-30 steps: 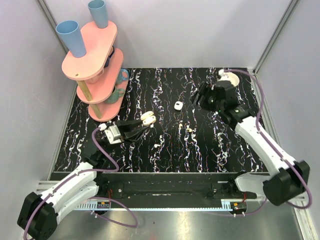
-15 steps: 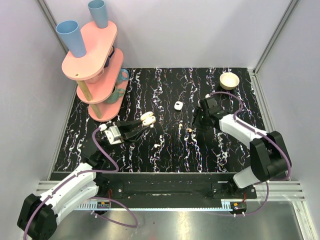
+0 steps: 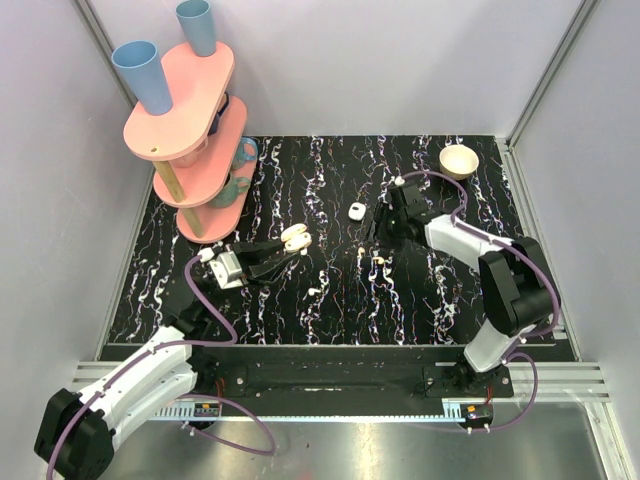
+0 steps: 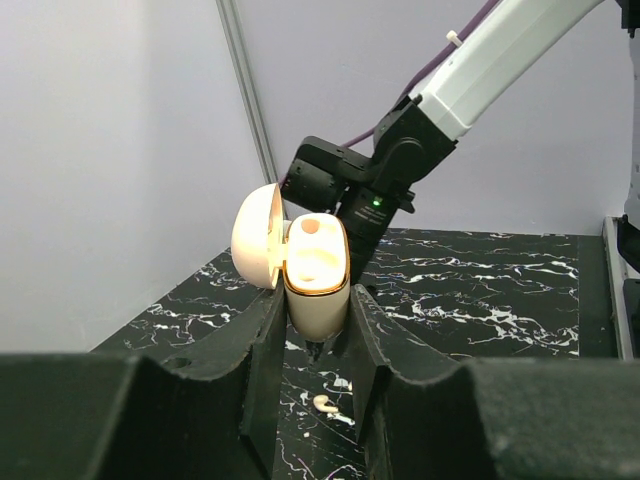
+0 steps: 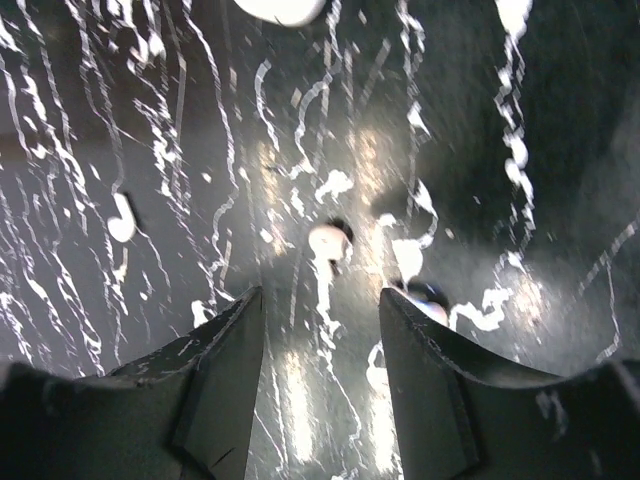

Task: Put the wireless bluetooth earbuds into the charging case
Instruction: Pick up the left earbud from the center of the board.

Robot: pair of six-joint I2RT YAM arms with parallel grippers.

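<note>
My left gripper (image 3: 290, 243) is shut on the cream charging case (image 4: 315, 275), held upright above the table with its lid flipped open to the left. One small white earbud (image 4: 325, 403) lies on the black marbled table under those fingers. My right gripper (image 5: 320, 295) hovers low over the table's middle, open, with nothing between its fingers. An earbud (image 5: 328, 240) lies just beyond its tips, and another white bit (image 5: 432, 305) shows beside the right finger. From above, two tiny white pieces (image 3: 378, 260) (image 3: 362, 254) lie just in front of the right gripper (image 3: 383, 232).
A white rounded-square piece (image 3: 355, 210) sits left of the right gripper. Another tiny white piece (image 3: 315, 290) lies nearer the front. A pink three-tier stand (image 3: 185, 110) with blue cups is at the back left, and a small bowl (image 3: 459, 160) at the back right.
The right arm swung from the back right, near the bowl, down to the table's middle by the earbuds, and its jaws narrowed. The left gripper and the case stayed put.
</note>
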